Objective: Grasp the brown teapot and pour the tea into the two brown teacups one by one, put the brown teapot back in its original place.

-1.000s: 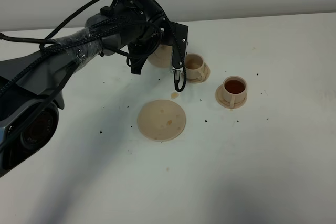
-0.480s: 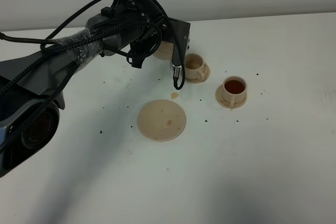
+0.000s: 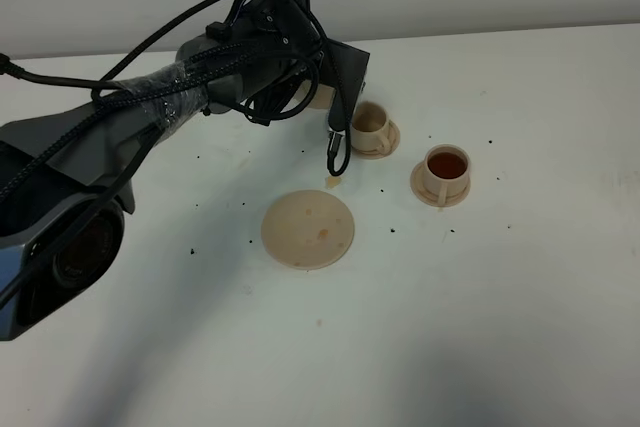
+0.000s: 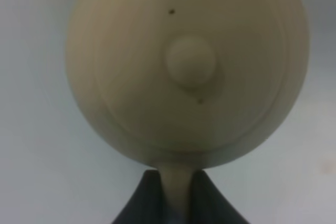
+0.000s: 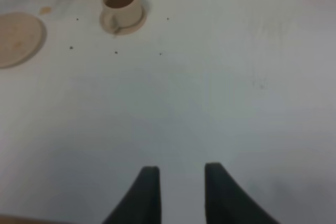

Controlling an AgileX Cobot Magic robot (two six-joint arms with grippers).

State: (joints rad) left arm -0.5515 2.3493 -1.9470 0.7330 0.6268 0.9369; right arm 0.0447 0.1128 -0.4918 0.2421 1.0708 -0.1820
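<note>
Since a second ago, the left arm is being raised and swung toward 1 o'clock in the high view, so the brown teapot (image 3: 318,97) is being hidden almost wholly behind the wrist, at 10 o'clock of the nearer teacup (image 3: 371,128). Its loop handle is being pinched between the jaws of the left claw (image 4: 177,184), with the lid facing the wrist camera. The right claw (image 5: 180,182) is being held spread above bare tabletop (image 3: 520,297). Dark tea is being shown in the farther teacup (image 3: 446,169), at 2 o'clock of the saucer (image 3: 308,229); only a pale inside is being shown in the nearer one, at 1 o'clock. By judgement, the second pour is being lined up. A tea spot (image 3: 332,181) is already lying on the tabletop, so more spilling is being risked if the spout is tipped off the rim. The lid is being left unsecured and could be shed in a steep tilt.
</note>
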